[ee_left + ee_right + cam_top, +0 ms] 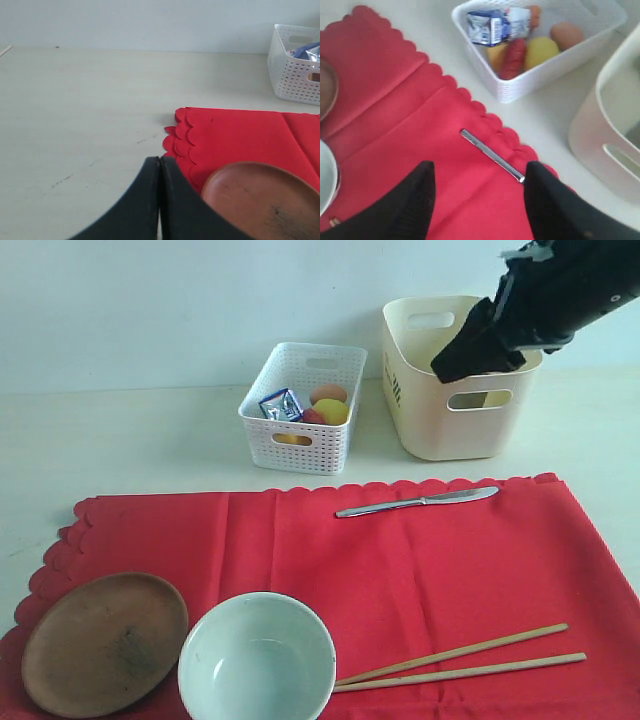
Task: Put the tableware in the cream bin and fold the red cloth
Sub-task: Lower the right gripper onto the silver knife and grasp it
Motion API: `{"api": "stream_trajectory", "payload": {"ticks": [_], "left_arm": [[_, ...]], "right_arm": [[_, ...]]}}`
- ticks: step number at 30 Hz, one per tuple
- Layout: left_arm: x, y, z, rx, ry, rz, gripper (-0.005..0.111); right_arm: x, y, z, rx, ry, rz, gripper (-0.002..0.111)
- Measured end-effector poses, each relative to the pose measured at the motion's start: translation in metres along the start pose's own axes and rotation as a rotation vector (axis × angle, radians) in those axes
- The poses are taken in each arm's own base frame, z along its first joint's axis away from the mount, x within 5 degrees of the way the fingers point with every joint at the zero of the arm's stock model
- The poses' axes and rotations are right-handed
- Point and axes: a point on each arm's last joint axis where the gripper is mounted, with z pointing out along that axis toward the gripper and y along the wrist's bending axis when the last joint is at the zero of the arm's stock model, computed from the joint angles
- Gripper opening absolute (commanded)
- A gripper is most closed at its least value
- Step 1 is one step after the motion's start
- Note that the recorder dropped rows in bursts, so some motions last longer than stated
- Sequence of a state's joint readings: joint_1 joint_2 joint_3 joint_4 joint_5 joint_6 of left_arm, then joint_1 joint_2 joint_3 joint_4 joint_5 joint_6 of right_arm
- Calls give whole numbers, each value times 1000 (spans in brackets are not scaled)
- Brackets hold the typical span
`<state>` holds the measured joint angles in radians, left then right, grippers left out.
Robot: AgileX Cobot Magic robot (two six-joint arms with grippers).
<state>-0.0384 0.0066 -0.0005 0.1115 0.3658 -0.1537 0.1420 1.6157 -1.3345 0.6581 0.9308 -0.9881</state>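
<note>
Plain pale blue-grey wall (150, 310) runs behind an off-white desk (130, 440), matte top w/ a few faint dark scuffs (65, 179) visible in left wrist view, lighting soft & even, shadows weak, diffuse, esp. near wall.

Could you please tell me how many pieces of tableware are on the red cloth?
5: plate at the cloth's left end, bowl right of it, two chopsticks further right, knife along the edge nearest the bin. More may be hidden inside it.
</note>
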Motion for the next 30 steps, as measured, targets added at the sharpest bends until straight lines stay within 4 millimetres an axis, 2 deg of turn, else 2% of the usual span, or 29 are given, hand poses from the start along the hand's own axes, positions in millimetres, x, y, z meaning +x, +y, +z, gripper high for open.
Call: {"api": "stream_trajectory", "payload": {"ticks": [4, 10, 13, 17, 20, 24, 30], "left_arm": [[0, 0, 0, 0, 0, 0, 0], [0, 0, 0, 0, 0, 0, 0], [0, 0, 0, 0, 0, 0, 0], [0, 0, 0, 0, 0, 0, 0], [0, 0, 0, 0, 0, 0, 0], [0, 0, 0, 0, 0, 0, 0], [0, 0, 0, 0, 0, 0, 0]], "right_arm": [[8, -4, 20, -75, 43, -97, 53], [26, -16, 59, -162, 125, -131, 53], [37, -11, 92, -220, 203, -244, 53], [35, -6, 121, -178, 352, -413, 53], [35, -12, 138, -149, 473, -500, 53], [34, -27, 154, -133, 536, -534, 46], [29, -39, 174, -154, 563, -552, 46]]}}
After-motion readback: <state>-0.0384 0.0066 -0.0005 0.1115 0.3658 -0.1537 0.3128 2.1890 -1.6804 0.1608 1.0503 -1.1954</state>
